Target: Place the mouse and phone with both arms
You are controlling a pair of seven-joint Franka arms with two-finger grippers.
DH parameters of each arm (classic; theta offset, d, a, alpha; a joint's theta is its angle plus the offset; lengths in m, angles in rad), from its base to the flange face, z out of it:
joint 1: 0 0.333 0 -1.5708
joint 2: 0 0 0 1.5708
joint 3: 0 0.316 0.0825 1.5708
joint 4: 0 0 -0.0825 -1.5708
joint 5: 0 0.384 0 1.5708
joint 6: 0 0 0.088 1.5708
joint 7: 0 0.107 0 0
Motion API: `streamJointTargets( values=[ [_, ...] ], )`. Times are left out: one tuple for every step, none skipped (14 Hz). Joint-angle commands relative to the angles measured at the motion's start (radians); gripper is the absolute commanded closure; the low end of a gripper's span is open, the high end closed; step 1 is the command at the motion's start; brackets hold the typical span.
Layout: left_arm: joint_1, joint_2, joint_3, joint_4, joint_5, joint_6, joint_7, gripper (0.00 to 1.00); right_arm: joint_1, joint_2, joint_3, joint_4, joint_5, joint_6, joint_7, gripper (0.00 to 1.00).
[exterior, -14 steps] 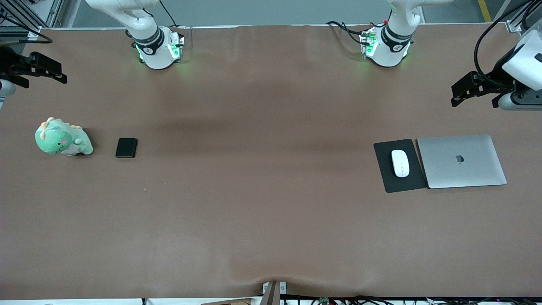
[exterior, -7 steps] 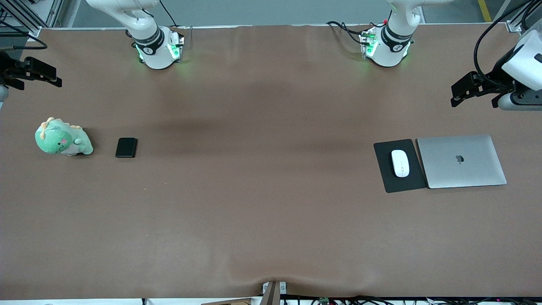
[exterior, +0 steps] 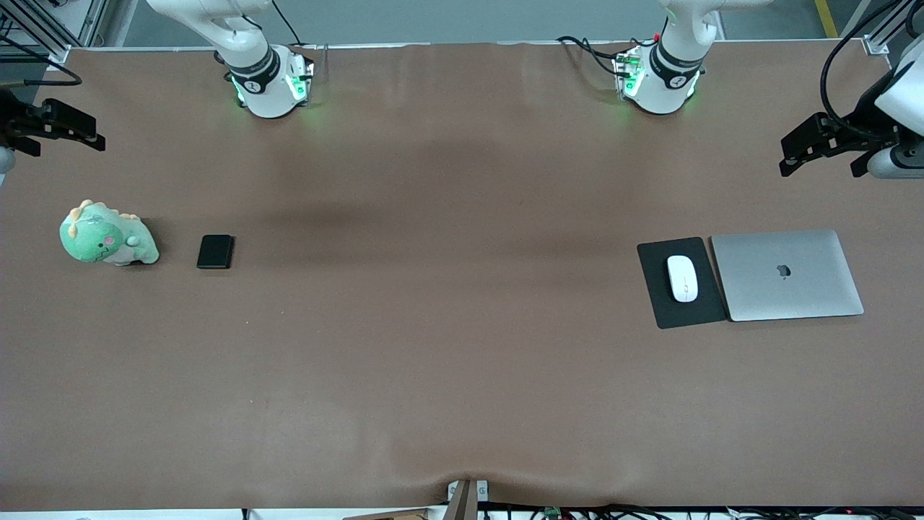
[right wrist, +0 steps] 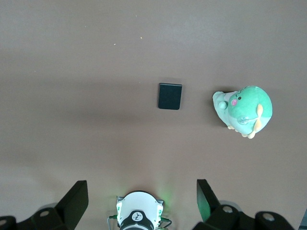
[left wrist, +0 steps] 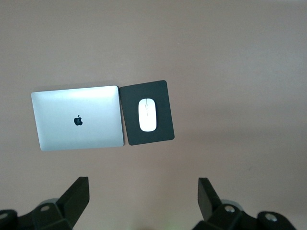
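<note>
The white mouse [exterior: 682,278] [left wrist: 147,115] lies on a black mouse pad [exterior: 660,307] toward the left arm's end of the table. The small black phone [exterior: 215,251] [right wrist: 170,96] lies flat toward the right arm's end. My left gripper [exterior: 823,160] [left wrist: 143,185] hangs high over the table's end, above and apart from the mouse, open and empty. At the other end of the table my right gripper [exterior: 58,136] [right wrist: 141,187] also hangs high, open and empty, well away from the phone.
A closed silver laptop [exterior: 787,274] [left wrist: 76,117] lies against the mouse pad [left wrist: 160,91]. A green plush dinosaur [exterior: 107,235] [right wrist: 244,110] sits beside the phone, closer to the table's end. The two arm bases [exterior: 271,79] [exterior: 660,76] stand along the table's back edge.
Both grippers have drawn outward toward their own table ends, the right one first, then the left. The mouse, phone, laptop and plush have not moved.
</note>
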Motion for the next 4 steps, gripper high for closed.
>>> streamJointTargets(
  values=[
    [0.006, -0.014, 0.001, 0.009, -0.012, -0.028, -0.007, 0.00, -0.004, -0.026, 0.009, -0.029, -0.024, 0.015, -0.015, 0.00],
    [0.006, -0.014, 0.001, 0.009, -0.012, -0.029, -0.007, 0.00, -0.006, -0.026, 0.009, -0.029, -0.024, 0.015, -0.013, 0.00],
    [0.006, -0.014, 0.001, 0.009, -0.012, -0.029, -0.007, 0.00, -0.007, -0.026, 0.009, -0.029, -0.022, 0.015, -0.015, 0.00],
    [0.006, -0.014, 0.001, 0.009, -0.011, -0.029, -0.007, 0.00, -0.007, -0.026, 0.009, -0.029, -0.022, 0.015, -0.015, 0.00]
  ],
)
